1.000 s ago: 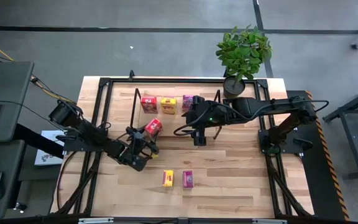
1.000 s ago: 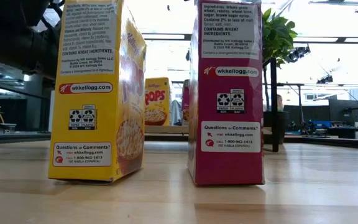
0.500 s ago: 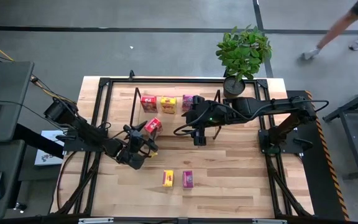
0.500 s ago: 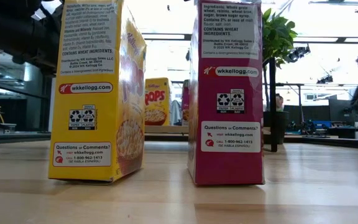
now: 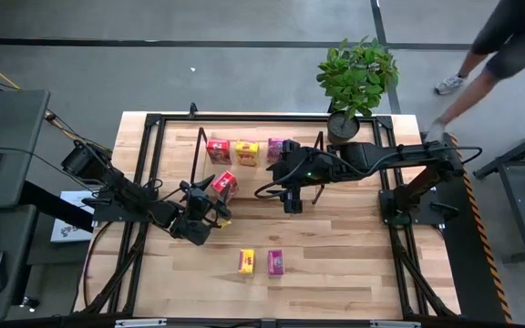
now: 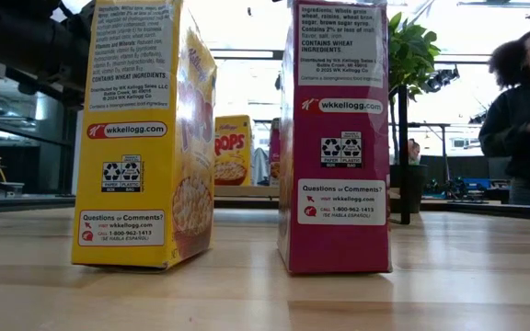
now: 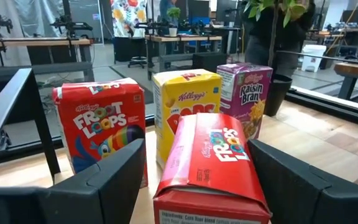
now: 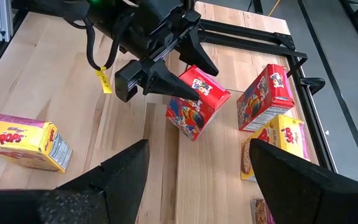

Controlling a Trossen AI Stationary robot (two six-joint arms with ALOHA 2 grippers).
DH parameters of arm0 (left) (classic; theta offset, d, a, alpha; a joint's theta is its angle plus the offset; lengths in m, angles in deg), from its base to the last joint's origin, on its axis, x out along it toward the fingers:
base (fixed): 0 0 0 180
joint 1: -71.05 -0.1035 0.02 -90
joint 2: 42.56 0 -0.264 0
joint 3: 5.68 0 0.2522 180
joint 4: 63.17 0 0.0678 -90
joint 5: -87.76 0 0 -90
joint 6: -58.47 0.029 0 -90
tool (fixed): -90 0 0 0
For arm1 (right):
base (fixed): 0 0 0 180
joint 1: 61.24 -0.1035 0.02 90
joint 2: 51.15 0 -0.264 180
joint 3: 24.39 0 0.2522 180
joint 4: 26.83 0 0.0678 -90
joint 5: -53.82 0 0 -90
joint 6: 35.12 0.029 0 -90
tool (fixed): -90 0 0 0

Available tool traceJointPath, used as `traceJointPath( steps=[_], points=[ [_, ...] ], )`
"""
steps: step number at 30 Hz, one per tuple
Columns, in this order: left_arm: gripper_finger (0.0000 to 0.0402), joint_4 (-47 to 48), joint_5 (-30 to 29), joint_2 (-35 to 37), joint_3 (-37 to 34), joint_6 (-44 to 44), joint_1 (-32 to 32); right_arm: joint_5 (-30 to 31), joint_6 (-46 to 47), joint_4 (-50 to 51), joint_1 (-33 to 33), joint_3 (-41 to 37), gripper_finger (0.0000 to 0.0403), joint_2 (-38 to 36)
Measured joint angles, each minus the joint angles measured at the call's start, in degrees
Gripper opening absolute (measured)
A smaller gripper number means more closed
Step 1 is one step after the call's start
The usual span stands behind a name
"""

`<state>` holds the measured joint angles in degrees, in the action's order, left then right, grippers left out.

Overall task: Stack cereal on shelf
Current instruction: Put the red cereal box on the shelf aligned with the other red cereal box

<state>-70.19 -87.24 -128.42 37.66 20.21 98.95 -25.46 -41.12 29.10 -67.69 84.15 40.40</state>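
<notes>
My left gripper [image 5: 215, 193] is shut on a red cereal box [image 5: 225, 185], just short of the shelf [image 5: 199, 146] with its black wire end frame. A red box [image 5: 218, 151], a yellow box [image 5: 247, 152] and a magenta box [image 5: 276, 150] stand upright in a row on the shelf board. They also show in the left wrist view, behind the held box [image 7: 210, 155]. A yellow box [image 5: 246, 261] and a magenta box [image 5: 276, 262] stand on the table near its near edge. My right gripper [image 5: 292, 204] hangs open and empty to the right of the held box. My left gripper pinches the red box by two opposite sides [image 7: 169, 180] between its two fingers [image 8: 166, 84]. The fingers come slanting from the table's near left side. The box is tilted, its printed front turned up. Whether its lower corner [image 8: 188, 132] touches the table I cannot tell.
A potted plant [image 5: 356, 77] stands at the table's far right corner. A person [image 5: 509, 41] stands just beyond that corner. Black frame rails [image 5: 144, 182] run along the table's left and right sides. Bare wood lies between the shelf and the two near boxes.
My left arm has edged a little toward the table's far edge with the red box, still shut on it. A person has walked up to the table's far right corner. My right gripper has kept still.
</notes>
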Motion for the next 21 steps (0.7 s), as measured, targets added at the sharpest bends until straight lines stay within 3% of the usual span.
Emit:
traceJointPath(
  steps=[21],
  points=[
    [0.0271,-3.3,-0.1,7.9,0.0,12.1,0.0,0.0,0.0,-0.1,0.0,0.0,0.0271,0.0]
  ],
)
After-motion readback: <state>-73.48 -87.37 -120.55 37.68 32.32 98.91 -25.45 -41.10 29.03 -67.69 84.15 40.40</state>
